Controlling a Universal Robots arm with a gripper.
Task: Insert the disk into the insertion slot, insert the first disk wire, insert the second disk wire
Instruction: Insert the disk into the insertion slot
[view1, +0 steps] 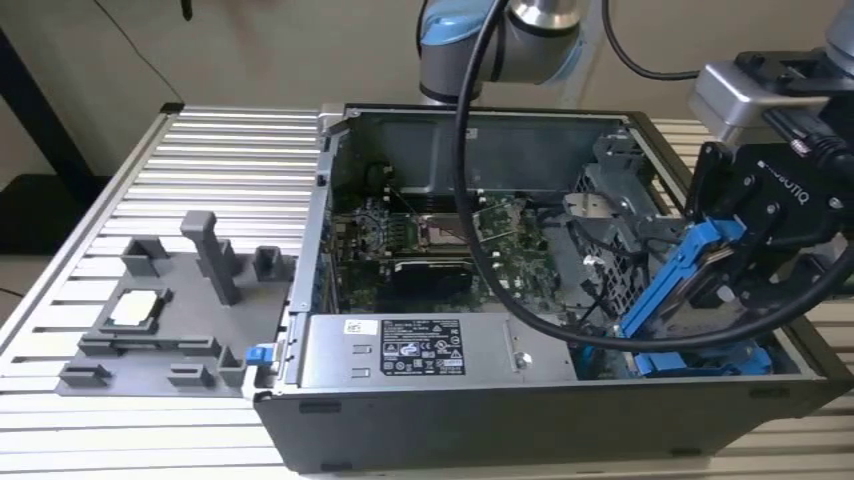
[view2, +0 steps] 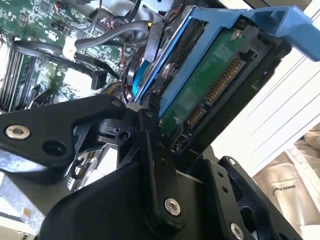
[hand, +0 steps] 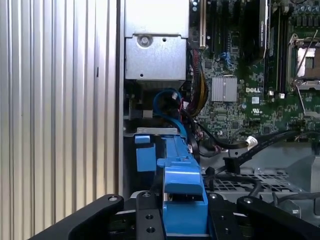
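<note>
The black robot gripper (view1: 747, 250) is clamped on the disk (view1: 674, 285), a flat silver-grey hard drive in a bright blue plastic carrier frame. Its fingers (hand: 146, 220) press the frame's two sides. The disk hangs tilted inside the open grey metal computer case (view1: 534, 400), with its lower end dipping toward the insertion slot (view1: 701, 362), the blue-edged dark bay at the exterior view's right. I judge it not yet seated. No wire is in, since its gold connector pins (view2: 220, 82) sit bare. A loose black cable (hand: 260, 140) lies nearby. Whether the lower end touches the slot is hidden behind the case wall.
</note>
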